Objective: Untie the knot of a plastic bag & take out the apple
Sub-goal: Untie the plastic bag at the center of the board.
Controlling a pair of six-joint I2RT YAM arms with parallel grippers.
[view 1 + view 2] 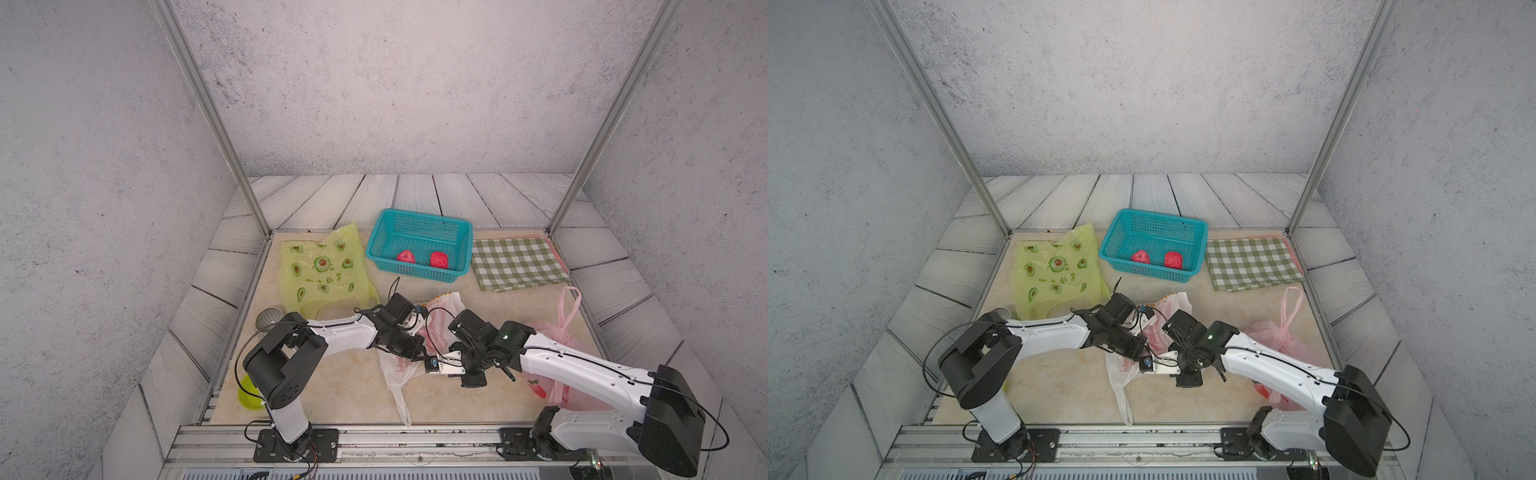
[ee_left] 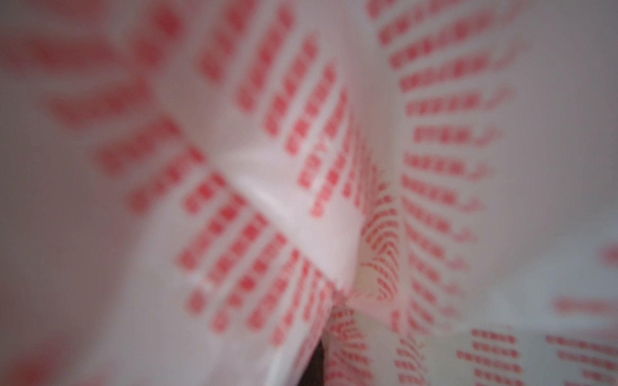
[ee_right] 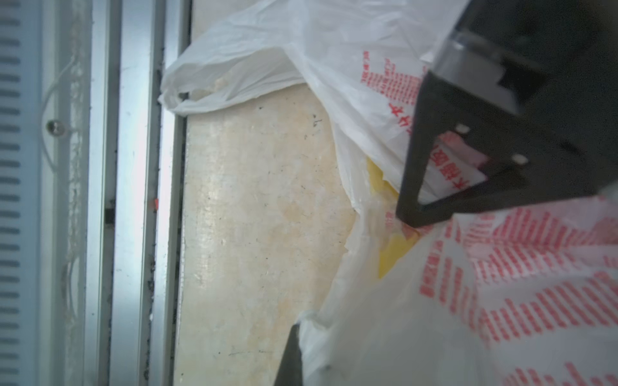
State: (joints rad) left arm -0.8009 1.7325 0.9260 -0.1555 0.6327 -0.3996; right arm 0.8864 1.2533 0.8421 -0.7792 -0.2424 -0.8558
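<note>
A white plastic bag (image 1: 395,376) (image 1: 1120,376) with red print lies crumpled in the middle of the table. Both arms meet over it. My left gripper (image 1: 415,351) (image 1: 1138,353) is shut on its plastic; the left wrist view is filled with blurred printed film (image 2: 267,200), and a dark finger (image 2: 316,364) is pinched into a fold. My right gripper (image 1: 430,360) (image 1: 1148,362) is shut on a bunched edge of the bag (image 3: 334,50), beside its dark finger (image 3: 291,354). A yellow patch (image 3: 391,257) shows inside the bag. The knot and the apple are hidden.
A teal basket (image 1: 415,216) at the back holds two red fruits (image 1: 406,257). A yellow-green bag (image 1: 320,270) lies back left, a checked cloth (image 1: 515,262) back right, and a pink tied bag (image 1: 552,336) under the right arm. A metal cup (image 1: 268,320) and a green bowl (image 1: 249,397) sit by the left arm.
</note>
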